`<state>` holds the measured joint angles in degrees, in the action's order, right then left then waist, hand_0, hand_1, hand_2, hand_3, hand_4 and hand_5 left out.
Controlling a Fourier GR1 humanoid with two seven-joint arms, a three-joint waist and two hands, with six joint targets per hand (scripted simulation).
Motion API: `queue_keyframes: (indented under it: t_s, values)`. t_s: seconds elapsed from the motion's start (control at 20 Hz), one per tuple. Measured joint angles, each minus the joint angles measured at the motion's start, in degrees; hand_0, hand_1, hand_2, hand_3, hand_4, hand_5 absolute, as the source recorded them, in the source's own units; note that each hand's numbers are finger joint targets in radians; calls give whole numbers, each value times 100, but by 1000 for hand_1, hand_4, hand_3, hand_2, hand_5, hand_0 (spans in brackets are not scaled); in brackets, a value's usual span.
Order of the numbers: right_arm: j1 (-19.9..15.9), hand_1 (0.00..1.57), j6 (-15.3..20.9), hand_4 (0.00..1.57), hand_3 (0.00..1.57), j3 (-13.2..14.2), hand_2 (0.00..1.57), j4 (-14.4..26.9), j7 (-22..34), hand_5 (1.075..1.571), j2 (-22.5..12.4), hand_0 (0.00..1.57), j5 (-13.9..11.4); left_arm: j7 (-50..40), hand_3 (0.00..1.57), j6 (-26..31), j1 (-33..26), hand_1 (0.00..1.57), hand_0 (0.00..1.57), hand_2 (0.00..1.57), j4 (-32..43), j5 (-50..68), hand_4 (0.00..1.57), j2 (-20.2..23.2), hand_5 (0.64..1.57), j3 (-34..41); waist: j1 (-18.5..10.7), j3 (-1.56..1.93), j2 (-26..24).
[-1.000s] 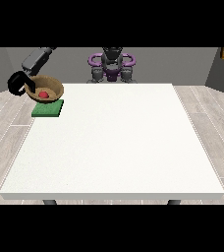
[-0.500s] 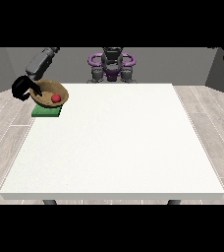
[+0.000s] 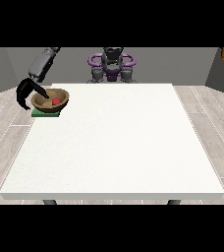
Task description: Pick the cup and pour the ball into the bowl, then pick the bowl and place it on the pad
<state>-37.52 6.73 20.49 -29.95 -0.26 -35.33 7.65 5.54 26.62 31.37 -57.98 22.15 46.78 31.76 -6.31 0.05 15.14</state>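
Here the white bench (image 3: pixel 114 142) fills most of the front view, its near edge towards the camera and the robot torso (image 3: pixel 112 64) behind its far edge. A grey arm (image 3: pixel 41 65) reaches down from the upper left of the view to the bench's far left corner. At that corner lies the green pad (image 3: pixel 46 113), flat on the bench surface, with only its front and left edges showing. The brown bowl (image 3: pixel 50 99) sits on top of the pad and covers most of it; the bowl is upright with its opening facing up. The hand at the view's left (image 3: pixel 26 91) is at the bowl's left side, black fingers curved downward beside the outer wall, with one part lying over the rim into the bowl. It appears to have let go of the bowl's rim. The red ball (image 3: pixel 56 101) rests inside the bowl, right of centre. The other hand shows nowhere in the view.
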Motion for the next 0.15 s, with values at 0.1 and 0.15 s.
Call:
queue_keyframes:
  t_s: [0.1,0.15]
  values:
    - [22,0,-157,0,0,-30,0,80,97,1383,-140,0,-32,-135,0,-58,-97,0,0,0,-140,7,1190,-122,1569,-90,-1,2,-194]
    - [3,0,-235,200,0,-96,0,41,228,1375,-191,0,-71,-149,0,-46,-145,0,0,0,-81,-9,1190,-146,1569,-113,50,0,-324]
